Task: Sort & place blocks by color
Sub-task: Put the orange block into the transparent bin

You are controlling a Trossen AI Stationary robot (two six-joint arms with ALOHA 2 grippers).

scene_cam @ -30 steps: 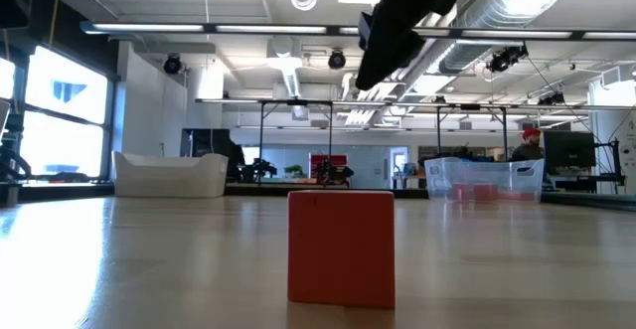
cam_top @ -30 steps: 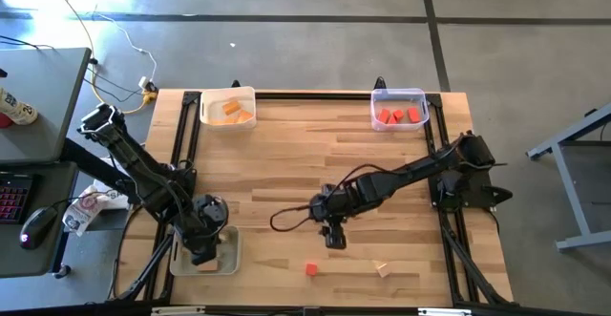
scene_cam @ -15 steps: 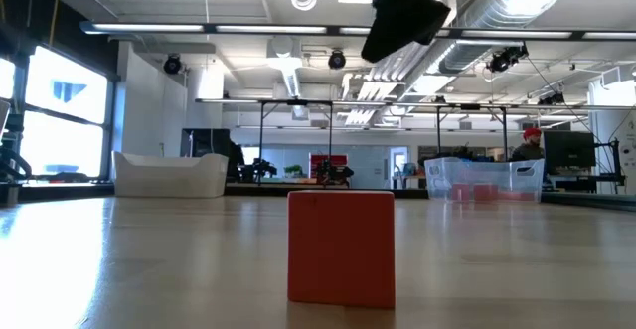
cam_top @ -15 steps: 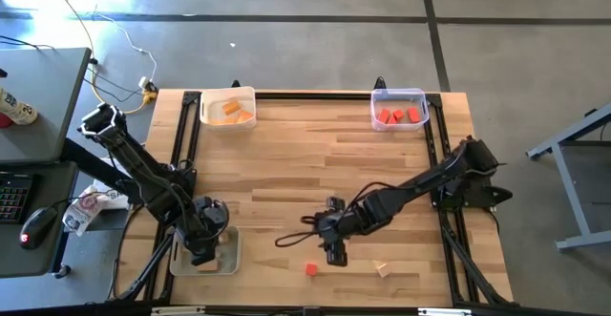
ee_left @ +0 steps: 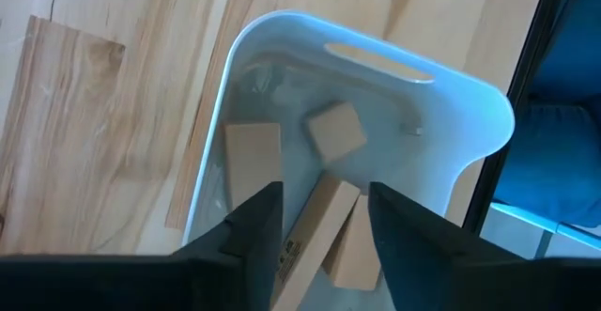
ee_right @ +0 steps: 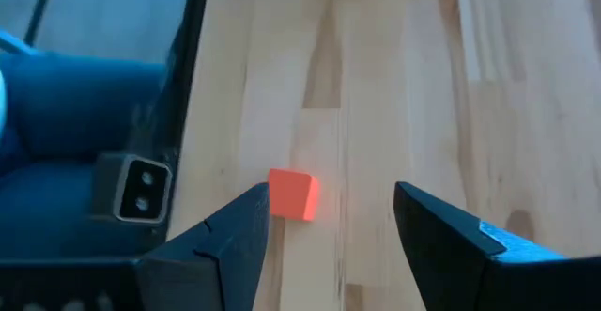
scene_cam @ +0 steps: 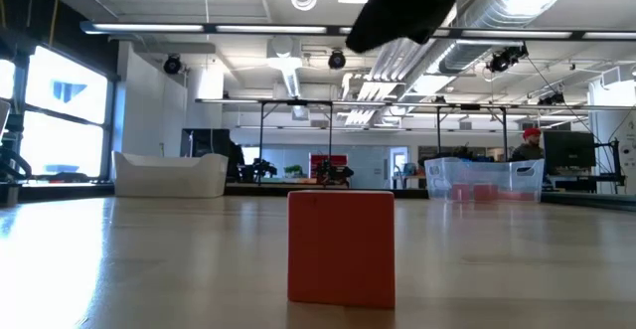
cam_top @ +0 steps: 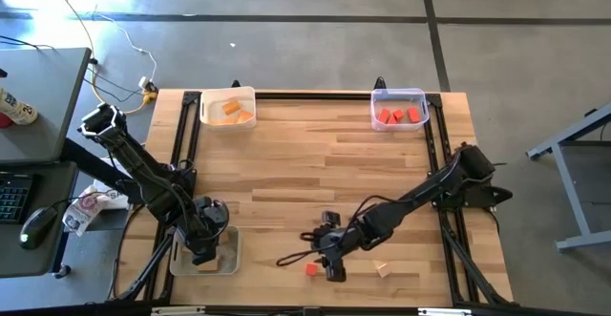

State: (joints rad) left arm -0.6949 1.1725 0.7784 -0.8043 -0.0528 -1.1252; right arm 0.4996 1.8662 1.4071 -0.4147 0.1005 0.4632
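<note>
A red block (cam_top: 311,269) stands alone on the table near its front edge, and fills the middle of the low view (scene_cam: 341,246). My right gripper (cam_top: 330,264) hangs open just beside and above it; in the right wrist view the block (ee_right: 292,194) sits off by one finger, not between them (ee_right: 329,222). A tan block (cam_top: 383,270) lies to the right. My left gripper (cam_top: 202,247) is open over the near-left tray (cam_top: 229,259). A tan bar (ee_left: 319,231) lies slanted between its parted fingers, resting on other tan blocks (ee_left: 334,131) in the tray.
A tray with orange blocks (cam_top: 229,109) stands at the far left corner. A tray with red blocks (cam_top: 399,111) stands at the far right corner. A black cable (cam_top: 296,257) loops in the air by the right gripper. Black frame rails run along both sides.
My right gripper has moved toward the table's near edge, closer to the red block, at about the same height. The red block and the tan block have not moved.
</note>
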